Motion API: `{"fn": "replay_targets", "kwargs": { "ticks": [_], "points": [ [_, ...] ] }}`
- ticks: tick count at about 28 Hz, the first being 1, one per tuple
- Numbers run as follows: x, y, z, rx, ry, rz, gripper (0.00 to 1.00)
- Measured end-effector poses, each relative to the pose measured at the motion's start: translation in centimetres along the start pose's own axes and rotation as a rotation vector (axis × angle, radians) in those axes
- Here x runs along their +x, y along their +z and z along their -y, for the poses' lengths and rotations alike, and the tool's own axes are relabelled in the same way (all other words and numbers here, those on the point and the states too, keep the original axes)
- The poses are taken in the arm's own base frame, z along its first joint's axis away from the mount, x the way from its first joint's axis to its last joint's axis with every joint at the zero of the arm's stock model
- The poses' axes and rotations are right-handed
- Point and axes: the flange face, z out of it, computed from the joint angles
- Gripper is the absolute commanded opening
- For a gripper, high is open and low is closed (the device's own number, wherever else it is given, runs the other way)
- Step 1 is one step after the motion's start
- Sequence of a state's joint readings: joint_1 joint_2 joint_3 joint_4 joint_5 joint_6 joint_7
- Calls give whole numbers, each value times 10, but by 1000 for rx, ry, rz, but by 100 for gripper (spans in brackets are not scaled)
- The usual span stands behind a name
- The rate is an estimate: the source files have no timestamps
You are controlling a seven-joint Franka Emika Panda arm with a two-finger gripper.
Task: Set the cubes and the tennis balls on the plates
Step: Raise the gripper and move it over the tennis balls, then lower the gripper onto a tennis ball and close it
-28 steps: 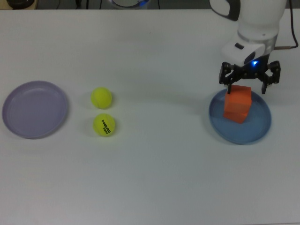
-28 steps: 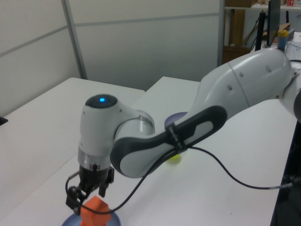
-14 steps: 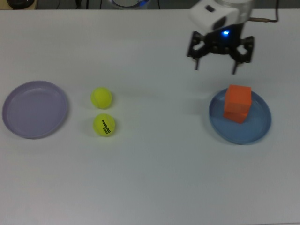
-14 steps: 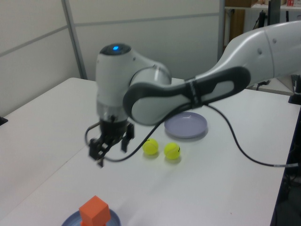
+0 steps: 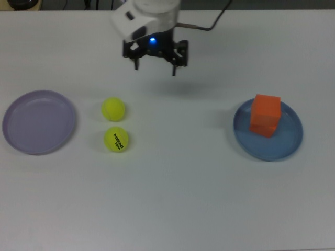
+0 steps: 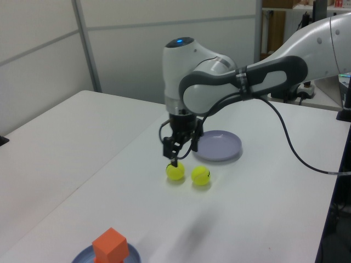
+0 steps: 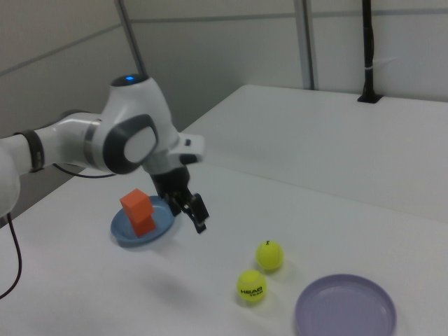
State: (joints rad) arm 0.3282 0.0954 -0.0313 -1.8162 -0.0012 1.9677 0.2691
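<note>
Gripper [image 5: 155, 67] spread, empty. Below-left: 2 fuzzy yellow-green tennis balls [image 5: 113, 109]: light, springy, likely roll; pinch across middle.

Top view: tennis balls [image 5: 115, 124] below-left of gripper [image 5: 155, 65], lilac plate [image 5: 38, 122] further left; stacked cubes [image 5: 265, 115] on blue plate [image 5: 268, 130], lower right.

In the top view, open table [image 5: 178, 183] is lying wide between the two tennis balls [image 5: 115, 124] and the blue plate [image 5: 268, 130]; nothing is standing there. The balls are sitting just beside each other, leaving scant room between them. The stacked orange cubes [image 5: 265, 115] are rising tall on the blue plate. The lilac plate [image 5: 38, 122] is lying bare at the top view's left
</note>
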Motion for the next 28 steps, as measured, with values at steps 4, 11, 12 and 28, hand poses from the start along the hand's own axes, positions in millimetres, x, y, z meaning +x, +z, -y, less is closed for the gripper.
{"fn": "replay_targets", "kwargs": {
  "ticks": [4, 11, 12, 28],
  "points": [
    [2, 13, -38, 30, -5, 32, 100],
    [2, 46, -66, 38, -1, 5, 100],
    [1, 53, -70, 37, 3, 1, 100],
    [17, 96, -119, 18, 52, -27, 100]
  ]
}}
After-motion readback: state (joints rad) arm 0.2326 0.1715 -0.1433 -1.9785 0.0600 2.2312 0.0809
